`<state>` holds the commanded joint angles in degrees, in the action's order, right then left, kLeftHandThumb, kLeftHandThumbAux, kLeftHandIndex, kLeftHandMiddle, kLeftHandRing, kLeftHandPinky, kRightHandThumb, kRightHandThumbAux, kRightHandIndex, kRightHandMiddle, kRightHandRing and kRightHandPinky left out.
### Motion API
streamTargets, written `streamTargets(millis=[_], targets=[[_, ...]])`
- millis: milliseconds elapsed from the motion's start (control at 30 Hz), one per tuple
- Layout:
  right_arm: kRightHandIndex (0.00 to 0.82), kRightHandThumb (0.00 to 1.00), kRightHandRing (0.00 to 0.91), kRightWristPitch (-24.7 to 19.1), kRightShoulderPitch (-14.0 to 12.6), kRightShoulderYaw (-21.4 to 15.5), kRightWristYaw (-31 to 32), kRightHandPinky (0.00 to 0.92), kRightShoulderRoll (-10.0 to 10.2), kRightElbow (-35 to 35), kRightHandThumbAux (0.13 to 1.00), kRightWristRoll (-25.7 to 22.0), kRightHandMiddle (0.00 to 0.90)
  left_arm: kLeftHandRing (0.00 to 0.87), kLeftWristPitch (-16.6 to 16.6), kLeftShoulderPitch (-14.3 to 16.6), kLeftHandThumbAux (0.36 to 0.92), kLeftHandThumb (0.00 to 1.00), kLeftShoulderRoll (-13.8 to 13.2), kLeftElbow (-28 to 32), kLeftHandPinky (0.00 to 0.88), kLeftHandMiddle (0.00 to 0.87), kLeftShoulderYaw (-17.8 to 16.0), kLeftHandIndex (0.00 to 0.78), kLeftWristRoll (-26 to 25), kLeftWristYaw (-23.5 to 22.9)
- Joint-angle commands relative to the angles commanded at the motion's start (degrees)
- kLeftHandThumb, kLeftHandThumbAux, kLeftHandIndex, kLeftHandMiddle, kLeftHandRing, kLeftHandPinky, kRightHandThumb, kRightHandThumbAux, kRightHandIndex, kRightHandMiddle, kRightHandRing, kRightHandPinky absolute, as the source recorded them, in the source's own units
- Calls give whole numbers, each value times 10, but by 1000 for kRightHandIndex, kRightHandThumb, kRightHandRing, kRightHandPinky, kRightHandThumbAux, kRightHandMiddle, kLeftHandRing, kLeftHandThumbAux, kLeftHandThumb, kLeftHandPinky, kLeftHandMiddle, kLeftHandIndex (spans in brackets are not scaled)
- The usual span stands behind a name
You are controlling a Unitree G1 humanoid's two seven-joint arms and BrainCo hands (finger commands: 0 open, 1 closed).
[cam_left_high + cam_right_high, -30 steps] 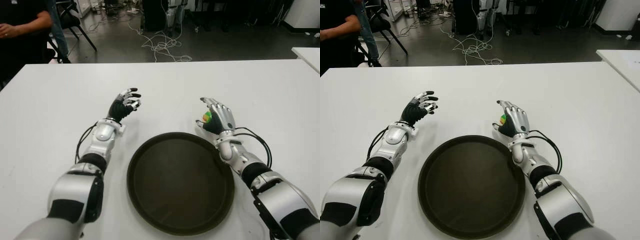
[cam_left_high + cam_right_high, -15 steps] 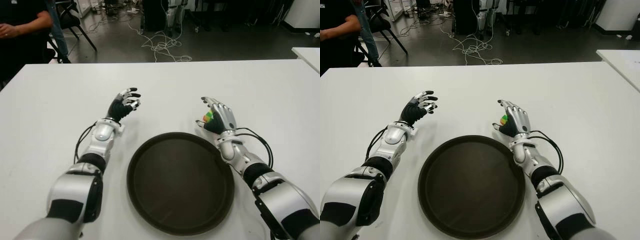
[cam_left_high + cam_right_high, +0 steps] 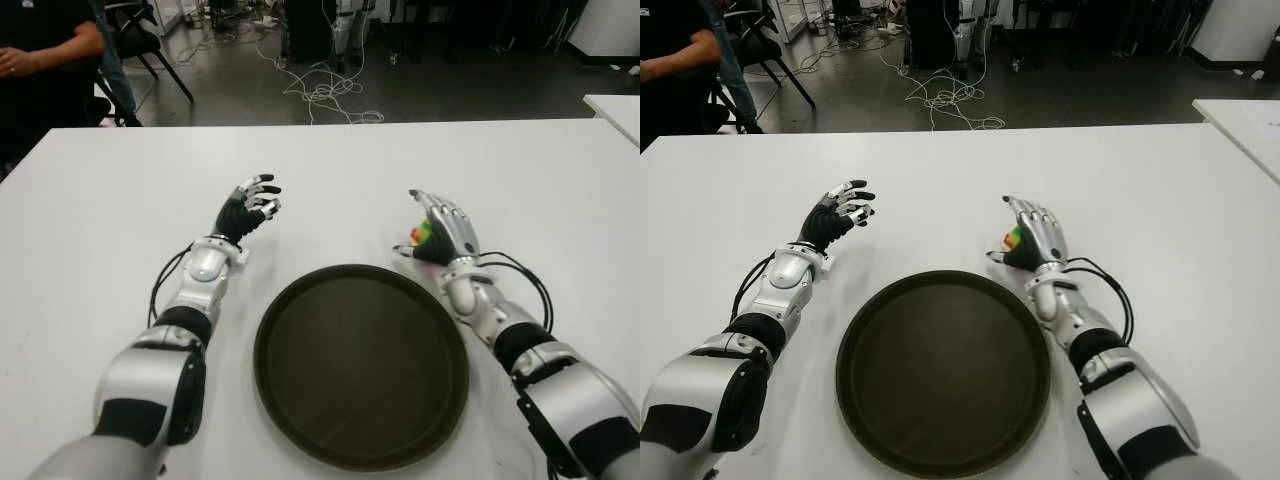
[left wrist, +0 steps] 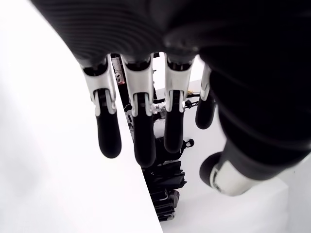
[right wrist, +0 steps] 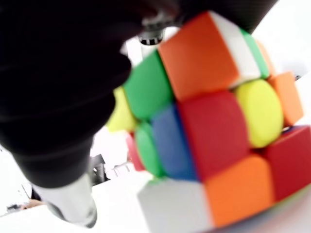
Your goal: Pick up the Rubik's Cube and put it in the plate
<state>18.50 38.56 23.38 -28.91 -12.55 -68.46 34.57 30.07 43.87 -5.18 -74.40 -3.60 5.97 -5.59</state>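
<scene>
Compared with one second ago, the right robot hand (image 3: 440, 232) has shifted slightly toward the robot's right and a little farther from the body, carrying the Rubik's Cube (image 3: 423, 234) with it; the left robot hand (image 3: 248, 208) shows no change of position. The right robot hand has its fingers (image 3: 1038, 222) mostly straight over the Rubik's Cube, grasping it, with the back of the hand facing up and the thumb under the cube's near side. In the right wrist view the Rubik's Cube (image 5: 209, 131) fills most of the picture, pressed against the dark palm, with orange, red, green, blue, yellow and white facets visible. The cube is held just beyond the rim of the plate (image 3: 290, 400), at about 1 o'clock from the plate's centre; it is not over the plate's inner surface. Whether the cube touches the counter (image 3: 120, 200) cannot be told. The plate is a dark round dish lying flat on the white counter directly in front of the robot. The left robot hand is at about 11 o'clock from the plate, apart from it, with its fingers (image 4: 138, 121) loosely extended and spread, holding nothing. A person's arm (image 3: 45, 50) is visible beyond the far left corner of the counter.
</scene>
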Motion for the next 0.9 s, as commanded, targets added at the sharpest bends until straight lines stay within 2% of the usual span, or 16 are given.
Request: streamTargets(millis=[100,400,633,900], targets=[[64,17,100,-1,2,2,17,81,-4,2,802,1,98,329,2,0,705,250,0,0,382,280,0,195,0,-1],[41,0,70,-4,3,8,42,69,-19,11,777,6,58,329,8,-2,716,231,1,1,376,282,2,195,2,2],[38,0,65,1,-1,12,56,66,-33,19,785,7,57,330,6,-2,725,216,2,1,381,280,-1,193,-2,-1],[43,0,77,-9,-3,12,59,79,-36,20,779,8,63,331,3,-2,704,235,4,1,388,283,-5,193,-6,-1]])
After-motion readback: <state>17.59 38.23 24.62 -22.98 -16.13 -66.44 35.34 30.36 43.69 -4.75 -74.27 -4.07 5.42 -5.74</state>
